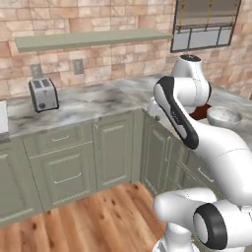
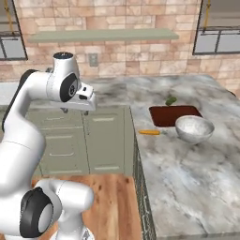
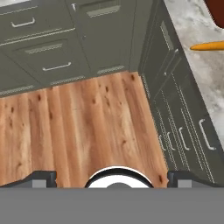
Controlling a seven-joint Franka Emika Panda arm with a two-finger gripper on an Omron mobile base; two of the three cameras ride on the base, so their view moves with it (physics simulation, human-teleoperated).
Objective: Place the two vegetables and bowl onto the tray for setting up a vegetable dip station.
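Well, gripper (image 3: 111, 177) hangs wide open over the wooden floor (image 3: 78, 122), holding nothing; carrot (image 2: 149, 132) seemingly just beside the tray (image 2: 166, 116).

Both base views look forward and down from behind the white arm (image 1: 197, 128), left and right, sharing the grey marbled tabletop (image 2: 187, 168); the hand view faces steeply down at the wooden plank floor (image 3: 78, 127).

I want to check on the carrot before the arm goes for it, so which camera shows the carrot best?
The right base view: the whole carrot lies on the counter, left of the bowl and just in front of the tray. The hand view catches part of it at the right edge. In the left base view I cannot make it out.
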